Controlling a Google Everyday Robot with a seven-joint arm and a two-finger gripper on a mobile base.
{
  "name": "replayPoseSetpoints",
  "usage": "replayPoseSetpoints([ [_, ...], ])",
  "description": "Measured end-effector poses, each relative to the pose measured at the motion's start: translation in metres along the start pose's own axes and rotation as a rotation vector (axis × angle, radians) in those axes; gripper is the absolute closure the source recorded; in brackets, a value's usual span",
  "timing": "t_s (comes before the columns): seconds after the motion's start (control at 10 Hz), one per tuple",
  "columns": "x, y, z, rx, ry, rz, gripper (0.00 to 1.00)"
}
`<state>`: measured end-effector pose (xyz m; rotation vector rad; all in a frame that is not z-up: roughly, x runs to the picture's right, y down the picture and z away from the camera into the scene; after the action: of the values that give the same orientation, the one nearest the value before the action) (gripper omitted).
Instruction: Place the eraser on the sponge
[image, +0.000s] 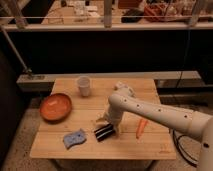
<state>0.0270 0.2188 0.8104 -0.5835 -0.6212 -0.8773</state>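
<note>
The eraser (104, 132), a black block with thin pale stripes, lies on the wooden table (125, 147) just right of the light-blue wavy sponge (75, 138); a small gap separates them. My gripper (106, 121) comes down from the white arm on the right and sits right over the eraser's far end, at or just above it. Whether it touches the eraser I cannot make out.
An orange bowl (55, 106) stands at the table's left side and a white cup (84, 85) near the back. An orange carrot (141, 128) lies right of the arm. A whitish object (123, 88) sits behind the arm's elbow. A pale railing runs behind the table.
</note>
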Motion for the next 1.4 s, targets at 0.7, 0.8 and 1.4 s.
replayPoseSetpoints([
  [0.7,0.004,0.004,0.011,-0.001,-0.021,0.011,0.2],
  [0.8,0.004,0.004,0.012,0.0,-0.022,0.013,0.2],
  [1.4,0.007,0.007,0.019,0.004,-0.032,0.027,0.32],
])
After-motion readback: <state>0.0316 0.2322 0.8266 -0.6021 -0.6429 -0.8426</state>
